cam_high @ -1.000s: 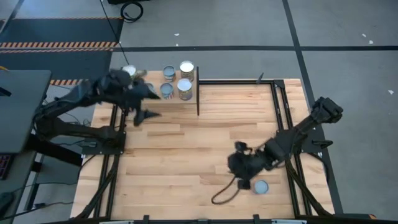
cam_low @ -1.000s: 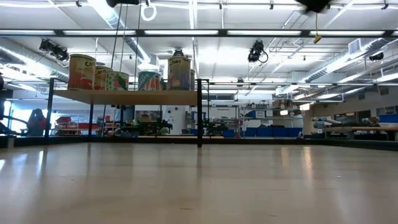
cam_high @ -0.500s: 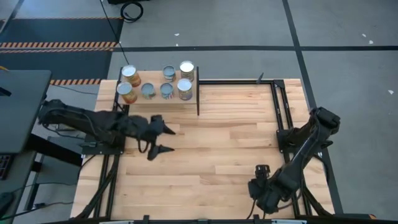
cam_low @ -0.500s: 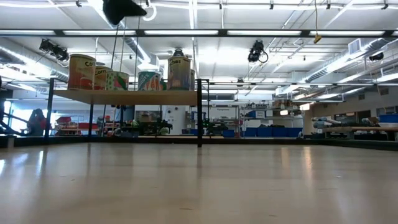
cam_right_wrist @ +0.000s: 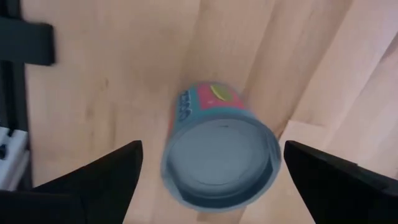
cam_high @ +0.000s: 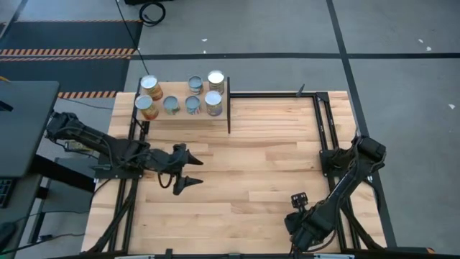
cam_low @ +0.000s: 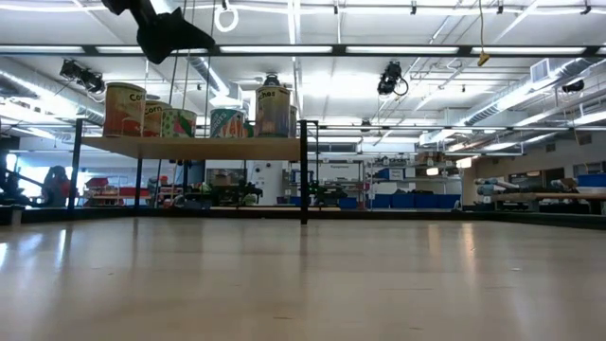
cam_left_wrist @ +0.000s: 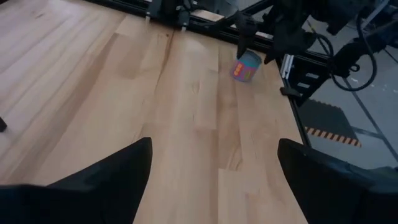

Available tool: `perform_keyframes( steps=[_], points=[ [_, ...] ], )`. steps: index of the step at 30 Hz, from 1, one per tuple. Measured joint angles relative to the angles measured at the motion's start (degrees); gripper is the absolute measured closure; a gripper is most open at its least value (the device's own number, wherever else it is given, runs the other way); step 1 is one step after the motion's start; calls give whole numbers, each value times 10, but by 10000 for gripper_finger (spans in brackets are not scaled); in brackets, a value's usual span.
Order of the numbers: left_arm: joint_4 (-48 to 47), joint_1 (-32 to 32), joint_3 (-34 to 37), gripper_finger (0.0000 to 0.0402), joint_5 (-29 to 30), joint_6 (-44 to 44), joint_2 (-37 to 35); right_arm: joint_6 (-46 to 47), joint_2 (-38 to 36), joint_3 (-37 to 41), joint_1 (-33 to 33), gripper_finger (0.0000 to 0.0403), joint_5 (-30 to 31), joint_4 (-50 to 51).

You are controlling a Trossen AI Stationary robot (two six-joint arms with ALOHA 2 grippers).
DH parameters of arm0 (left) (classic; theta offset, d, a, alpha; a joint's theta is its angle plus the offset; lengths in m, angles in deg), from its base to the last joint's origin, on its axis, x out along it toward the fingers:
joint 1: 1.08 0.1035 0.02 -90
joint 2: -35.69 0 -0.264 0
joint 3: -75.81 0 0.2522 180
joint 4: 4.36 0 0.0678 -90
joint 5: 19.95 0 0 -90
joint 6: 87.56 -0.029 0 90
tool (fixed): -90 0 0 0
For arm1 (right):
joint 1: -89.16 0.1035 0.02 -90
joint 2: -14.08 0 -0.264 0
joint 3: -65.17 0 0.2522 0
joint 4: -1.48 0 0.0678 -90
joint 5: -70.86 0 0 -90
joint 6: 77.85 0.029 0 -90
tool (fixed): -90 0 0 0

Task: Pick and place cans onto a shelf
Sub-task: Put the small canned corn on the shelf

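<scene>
The right gripper (cam_high: 305,224) is hovering with fingers spread wide directly over the blue-teal can (cam_right_wrist: 219,144) standing near the tabletop's (cam_high: 244,165) front right corner. Judged sound practice: centring, descending square, closing below the rim. The left gripper (cam_high: 188,169), open and empty, is waiting near the left edge; seven cans (cam_high: 182,95) are sitting on the shelf (cam_high: 215,119) at the far left corner.

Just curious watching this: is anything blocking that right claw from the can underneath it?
Nothing visible is. In the right wrist view the blue-teal can stands upright on bare table, directly between the open fingers of the right end effector, with no object between them.
</scene>
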Motion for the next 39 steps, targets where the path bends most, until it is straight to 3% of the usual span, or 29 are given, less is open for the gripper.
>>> perform_keyframes(
  steps=[10,20,32,39],
  points=[
    [-4,0,-1,49,5,-7,0,-14,13,37,-30,17,-35,8],
    [-66,-24,-1,49,16,-33,0,-80,14,28,-120,114,-75,9],
    [-129,-119,-2,73,64,-101,-34,-257,30,-153,-356,114,62,-9],
    [-216,-153,-2,83,112,-49,-52,-381,190,-361,-419,114,73,33]
  ],
)
